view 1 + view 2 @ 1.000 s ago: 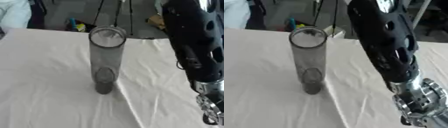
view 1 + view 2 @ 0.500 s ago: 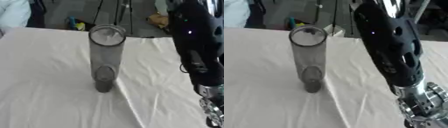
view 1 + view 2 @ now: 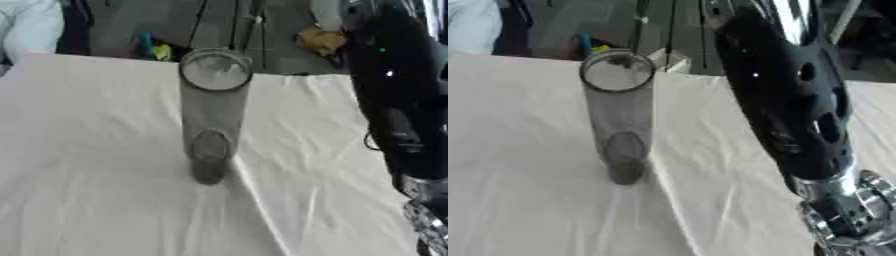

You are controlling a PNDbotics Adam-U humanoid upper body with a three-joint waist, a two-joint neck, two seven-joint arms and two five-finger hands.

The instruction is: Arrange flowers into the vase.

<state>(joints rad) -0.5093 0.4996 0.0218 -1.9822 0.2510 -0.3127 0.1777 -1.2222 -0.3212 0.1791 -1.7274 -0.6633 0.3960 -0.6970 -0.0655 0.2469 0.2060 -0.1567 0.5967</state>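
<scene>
A table [image 3: 87,150] covered with a white cloth [image 3: 105,210] fills most of the scene; the cloth has soft creases. Behind the far edge is a dark grey floor [image 3: 114,30]. On it stand thin black legs of a stand [image 3: 249,25], a small blue and yellow object [image 3: 153,48] and a brown crumpled object [image 3: 319,40]. At far left lies pale fabric [image 3: 31,25].

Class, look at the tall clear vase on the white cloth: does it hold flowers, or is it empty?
Empty: the vase stands upright, its see-through wall showing no stems.
</scene>
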